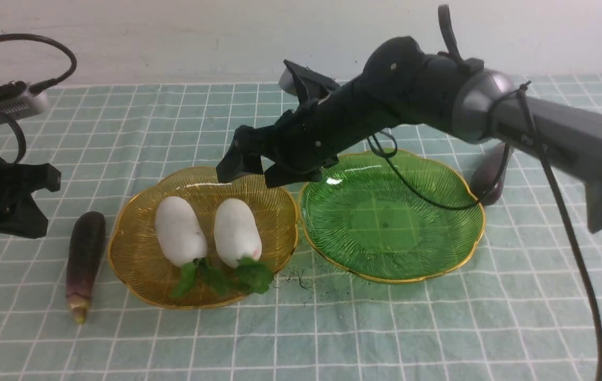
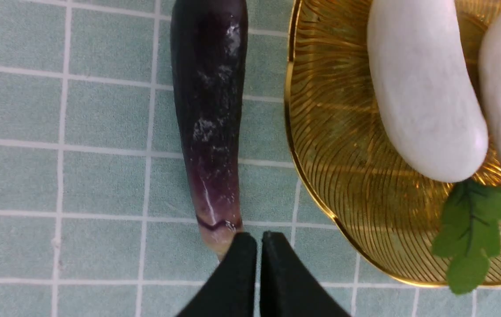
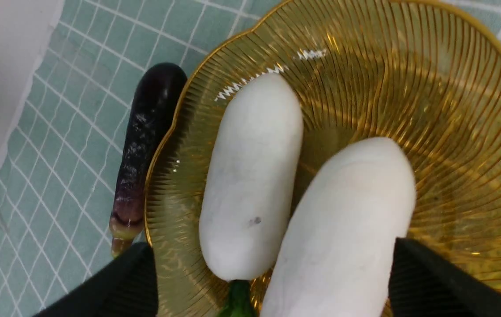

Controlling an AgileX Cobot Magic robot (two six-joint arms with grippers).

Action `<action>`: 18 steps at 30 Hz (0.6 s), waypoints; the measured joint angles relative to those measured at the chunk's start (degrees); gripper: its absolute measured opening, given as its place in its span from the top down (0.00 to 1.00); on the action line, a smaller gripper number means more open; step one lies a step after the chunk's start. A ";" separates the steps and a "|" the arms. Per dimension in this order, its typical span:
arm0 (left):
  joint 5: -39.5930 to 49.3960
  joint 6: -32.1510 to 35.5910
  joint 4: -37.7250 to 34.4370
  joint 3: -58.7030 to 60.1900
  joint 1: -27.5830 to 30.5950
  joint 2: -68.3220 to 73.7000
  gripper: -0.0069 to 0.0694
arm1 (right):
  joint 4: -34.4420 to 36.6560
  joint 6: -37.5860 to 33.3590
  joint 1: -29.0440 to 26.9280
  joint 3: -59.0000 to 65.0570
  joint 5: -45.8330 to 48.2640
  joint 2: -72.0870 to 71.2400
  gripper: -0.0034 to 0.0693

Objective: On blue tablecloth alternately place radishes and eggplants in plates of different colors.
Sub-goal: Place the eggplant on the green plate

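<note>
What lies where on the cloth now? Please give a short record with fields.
amber plate: holds left radish and right radish, side by side
green plate: empty
left eggplant: on the blue tablecloth, beside the amber plate
right eggplant: on the cloth beyond the green plate, partly hidden by the arm
left gripper: shut, in the air, left of the left eggplant
right gripper: open, holding nothing, above the amber plate's far side
</note>
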 joint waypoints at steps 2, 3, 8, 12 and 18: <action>-0.34 0.09 0.00 0.00 0.00 1.20 0.87 | -1.62 0.28 -0.80 -2.54 2.81 0.00 0.06; -0.39 0.07 0.00 0.00 0.00 1.86 0.83 | -2.62 0.57 -1.38 -3.83 4.98 0.00 0.06; -1.80 0.29 -0.40 0.00 0.00 6.56 0.54 | -8.01 7.29 -4.91 -12.86 15.42 0.00 0.09; -3.19 2.20 -0.42 0.00 0.00 10.66 0.29 | -14.59 14.60 -7.81 -15.93 16.36 -2.14 0.13; -4.61 3.14 -0.30 0.00 0.00 16.16 0.18 | -21.78 16.29 -10.45 -16.16 17.24 -7.75 0.14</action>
